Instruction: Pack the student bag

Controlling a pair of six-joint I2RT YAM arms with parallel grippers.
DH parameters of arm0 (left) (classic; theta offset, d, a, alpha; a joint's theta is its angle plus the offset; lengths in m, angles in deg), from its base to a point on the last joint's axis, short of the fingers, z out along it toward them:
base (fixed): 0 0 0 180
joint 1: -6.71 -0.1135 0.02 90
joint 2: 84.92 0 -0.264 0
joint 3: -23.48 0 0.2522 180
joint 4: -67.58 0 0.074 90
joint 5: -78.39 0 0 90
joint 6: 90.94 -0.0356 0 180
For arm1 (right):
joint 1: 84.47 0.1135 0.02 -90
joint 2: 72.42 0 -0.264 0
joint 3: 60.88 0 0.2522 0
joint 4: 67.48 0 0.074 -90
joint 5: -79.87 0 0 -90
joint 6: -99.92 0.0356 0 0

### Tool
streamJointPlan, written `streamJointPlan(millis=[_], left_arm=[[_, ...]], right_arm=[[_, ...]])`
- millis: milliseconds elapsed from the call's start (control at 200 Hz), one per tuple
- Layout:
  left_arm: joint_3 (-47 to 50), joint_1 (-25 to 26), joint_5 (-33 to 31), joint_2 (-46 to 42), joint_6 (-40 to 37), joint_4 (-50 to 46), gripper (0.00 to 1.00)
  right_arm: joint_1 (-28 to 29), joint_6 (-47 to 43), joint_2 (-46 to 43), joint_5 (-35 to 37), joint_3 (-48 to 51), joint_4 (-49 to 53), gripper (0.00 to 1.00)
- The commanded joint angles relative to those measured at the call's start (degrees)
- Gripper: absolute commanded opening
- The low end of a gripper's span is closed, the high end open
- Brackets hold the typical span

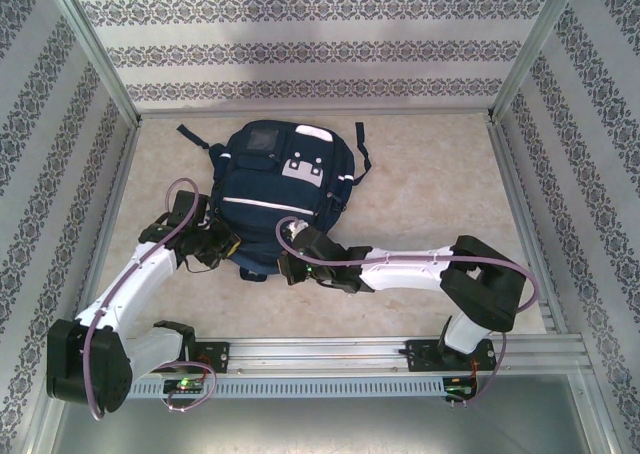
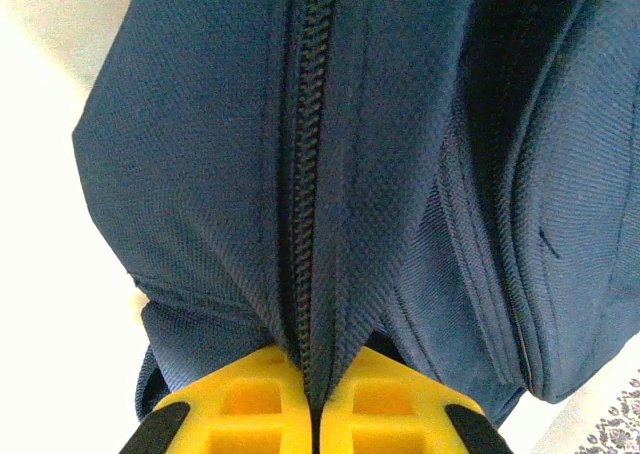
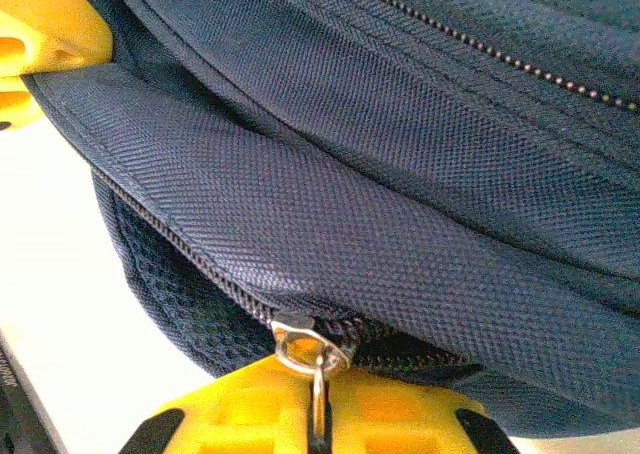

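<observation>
The navy student bag [image 1: 280, 189] lies flat in the middle of the table, its front pockets facing up. My left gripper [image 1: 225, 246] is at the bag's near left corner, its yellow fingers [image 2: 250, 404] shut on a fold of fabric along the closed zipper [image 2: 305, 174]. At the bag's near edge, my right gripper [image 1: 290, 266] is shut on the metal pull of the zipper slider [image 3: 312, 342]. The zipper teeth [image 3: 180, 249] left of the slider are closed; a short dark gap opens to its right. The left gripper's yellow fingers [image 3: 45, 34] show in the right wrist view's upper left corner.
Patterned walls and metal frame posts [image 1: 95, 49] enclose the beige table [image 1: 430, 174]. The rail [image 1: 340, 354] carrying both arm bases runs along the near edge. Bag straps [image 1: 195, 139] spread out at the far corners.
</observation>
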Motion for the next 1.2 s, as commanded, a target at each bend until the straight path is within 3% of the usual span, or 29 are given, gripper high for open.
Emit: streamJointPlan(millis=[0,340,625,899,1194], left_arm=[[-3.6,-3.7,-10.2,-2.2,-3.2,-2.0,0.00],[-5.0,-4.1,-11.7,-2.5,-5.8,-3.4,0.00],[-5.0,-4.1,-10.8,-1.7,-7.2,-2.9,0.00],[-6.2,-4.1,-11.8,-2.3,-8.5,-4.4,0.00],[-7.9,-4.4,-11.5,-1.5,-9.5,-5.1,0.00]], right_arm=[[-3.3,-1.1,-1.9,1.5,4.0,6.5,0.00],[-7.0,-10.7,-4.4,-8.1,3.5,12.6,0.00],[-8.9,-15.7,-4.9,-24.6,-3.1,16.7,0.00],[-11.3,-15.3,-1.8,-16.2,-5.4,23.9,0.00],[-16.7,-13.4,-3.3,-6.4,1.4,19.9,0.00]])
